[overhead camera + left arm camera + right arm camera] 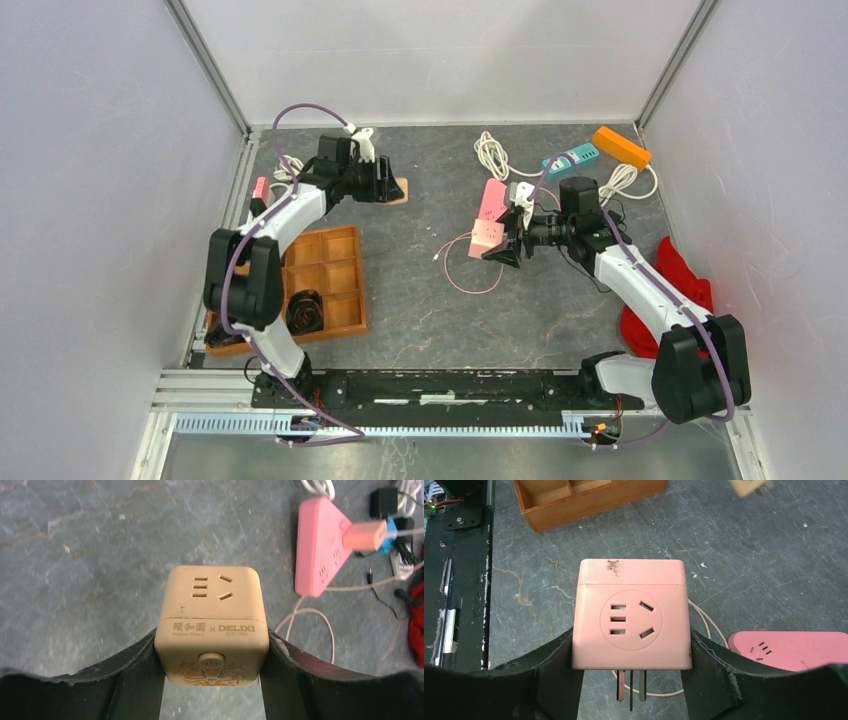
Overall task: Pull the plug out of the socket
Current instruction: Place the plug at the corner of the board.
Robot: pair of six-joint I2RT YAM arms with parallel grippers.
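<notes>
**Inspection: plug clear of socket, both end effectors loaded**

Right arm: the right end effector (630,652) is pinching a pink plug block (630,615), one finger against each side wall. The block's front face, with its outlet holes, is turned towards the wrist camera. Its metal pins (630,690) hang bare beneath it, above the tabletop (430,320), seated in nothing.

Socket: the pink power strip (794,650) lies flat on the tabletop just beside the held block. In the wrist view the two are apart; in the top view they appear close together, with the block on the near side of the strip. A thin pale cable (470,285) loops on the tabletop below the block.

Left arm: the left end effector (212,655) is pinching a tan cube socket (212,600) by its two sides, at the far left of the tabletop and well apart from the pink items.

Other items noted: a wooden tray (594,507) with compartments near the left arm; a red cloth (690,285) beside the right arm; an orange strip (621,146) and a teal strip (571,160) at the far right corner.
</notes>
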